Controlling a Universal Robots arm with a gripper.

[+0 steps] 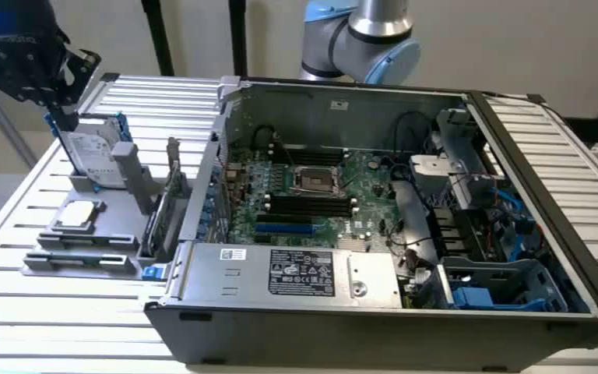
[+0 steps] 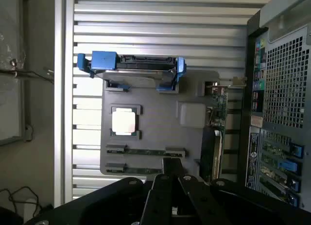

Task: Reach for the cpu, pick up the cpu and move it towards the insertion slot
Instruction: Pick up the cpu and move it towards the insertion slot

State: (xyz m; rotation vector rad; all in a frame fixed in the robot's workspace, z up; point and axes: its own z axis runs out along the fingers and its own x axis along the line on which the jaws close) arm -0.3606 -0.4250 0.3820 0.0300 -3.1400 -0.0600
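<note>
Two containers are sitting on the slatted table (image 1: 8, 234) – a grey fixture tray (image 1: 121, 232) towards the exterior view's left and the open computer case (image 1: 382, 335) beside it.

I am seeing the cpu (image 1: 79, 214) lying flat in its square nest on the tray, silvery top up. A hard drive (image 1: 91, 156) in blue rails is standing on edge at one side of it. Two memory sticks (image 1: 81, 243) are lying in their holders at the other side. Through the wrist view the same tray (image 2: 146, 98) is facing me, with the cpu (image 2: 123, 121) bright in its pocket and the hard drive (image 2: 131, 67) just beyond it.

Inside the case, the insertion slot (image 1: 314, 181) is showing on the motherboard, its metal frame around a dark centre, just beside the long black memory slots (image 1: 304, 206). It is well apart from the cpu.

I am holding the gripper (image 1: 62, 113) in the air over the hard-drive end of the tray, near the cpu but not touching it. In the wrist view the gripper (image 2: 173, 169) is carrying nothing – it is pressed together.
</note>
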